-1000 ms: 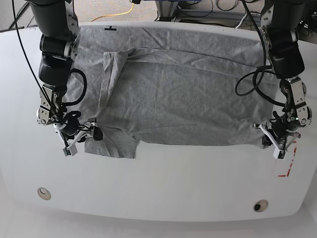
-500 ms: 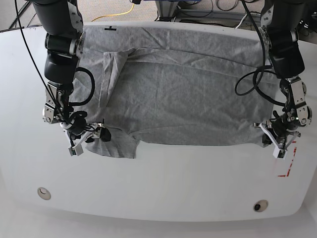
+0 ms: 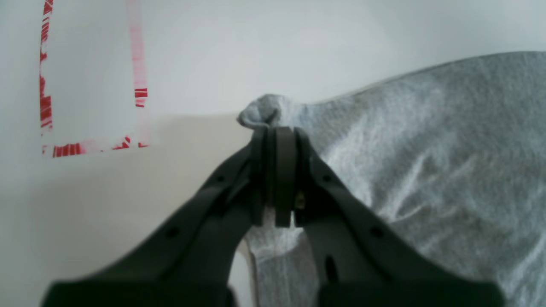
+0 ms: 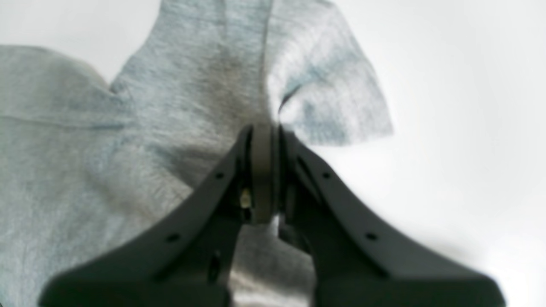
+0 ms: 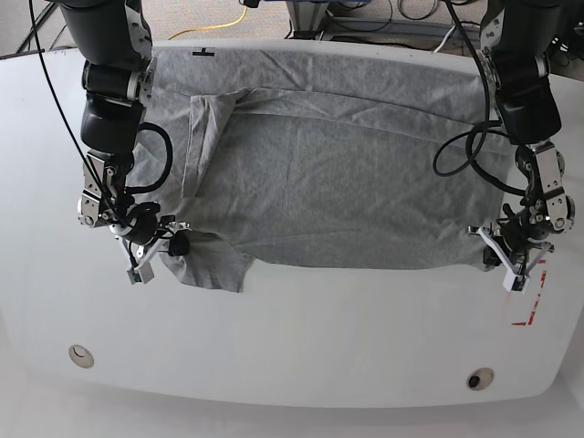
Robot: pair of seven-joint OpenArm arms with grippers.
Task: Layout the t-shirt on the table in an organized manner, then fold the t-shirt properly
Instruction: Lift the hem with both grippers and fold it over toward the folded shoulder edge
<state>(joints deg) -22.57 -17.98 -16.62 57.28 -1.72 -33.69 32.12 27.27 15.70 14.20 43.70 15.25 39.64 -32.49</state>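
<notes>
Both tools are pinched down on cloth! The right tool (image 4: pixel 264 132) clamps the sleeve of the t-shirt (image 5: pixel 347 173) at the near edge, and the left tool (image 3: pixel 275 130) grips a bunched corner at the opposite end, just beside the red tape rectangle (image 3: pixel 91 85). The shirt lies spread across the far half of the counter (image 5: pixel 292 347), its long axis running arm to arm, with one fold creased along the far side. Bare surface lies toward the near edge, and nothing blocks a pull.

Robot lab: white table (image 5: pixel 292 356), floor cables (image 5: pixel 224 23)
</notes>
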